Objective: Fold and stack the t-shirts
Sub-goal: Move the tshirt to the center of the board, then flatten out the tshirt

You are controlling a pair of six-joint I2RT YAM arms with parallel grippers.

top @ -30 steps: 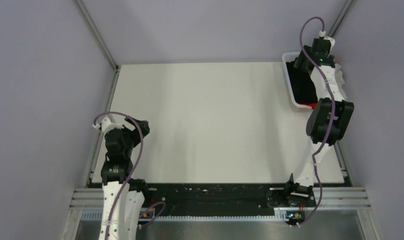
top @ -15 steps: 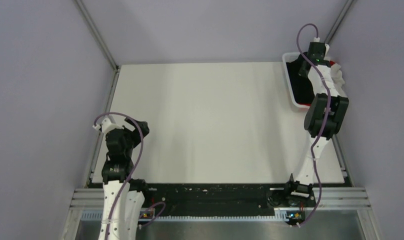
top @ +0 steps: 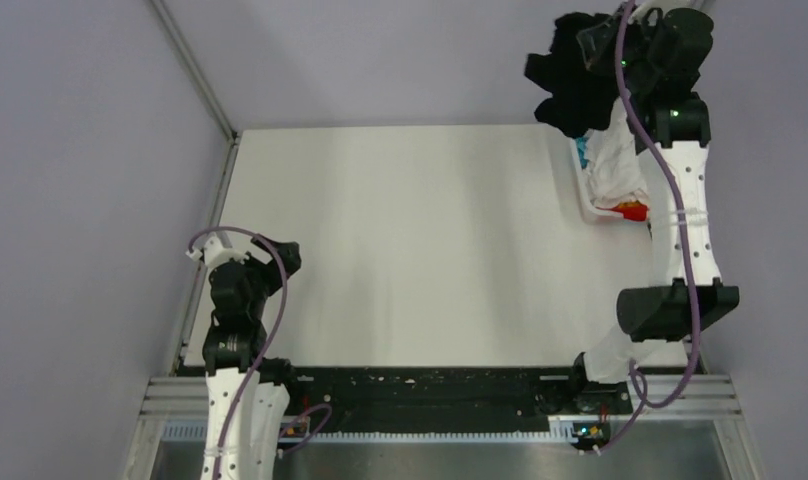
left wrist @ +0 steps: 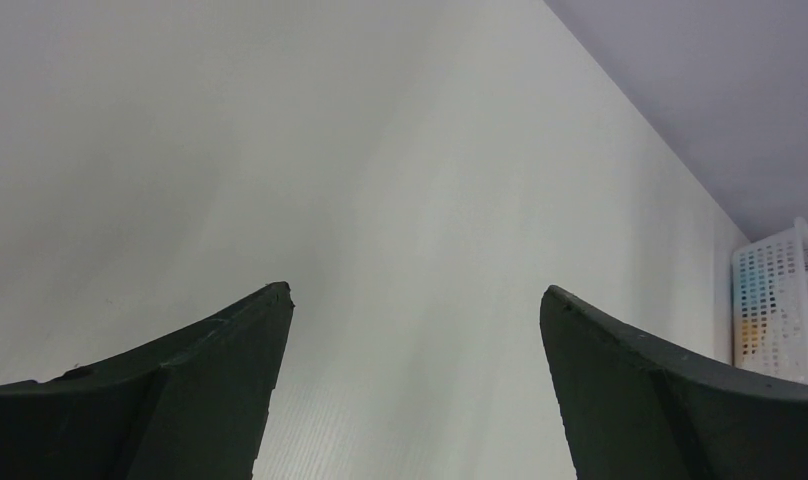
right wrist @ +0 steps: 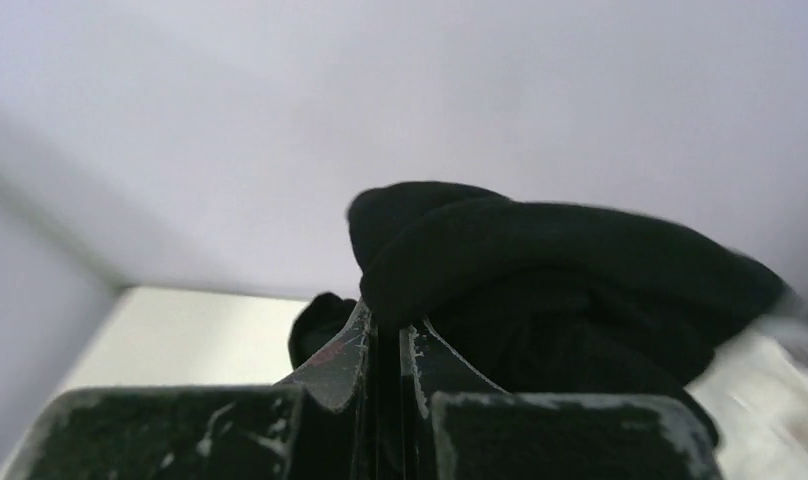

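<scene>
Right hand (right wrist: 385,332) higher now, black t-shirt (right wrist: 550,270) aloft

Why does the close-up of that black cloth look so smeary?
Right wrist view: the black t-shirt sits close to the lens, edges smeared, worst at right. Top external view: evenly lit, fairly sharp. Left wrist view: soft sheen on the table.

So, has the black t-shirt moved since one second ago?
Yes. The right gripper lifted the black t-shirt out of the white basket, above the far edge of the table.
</scene>
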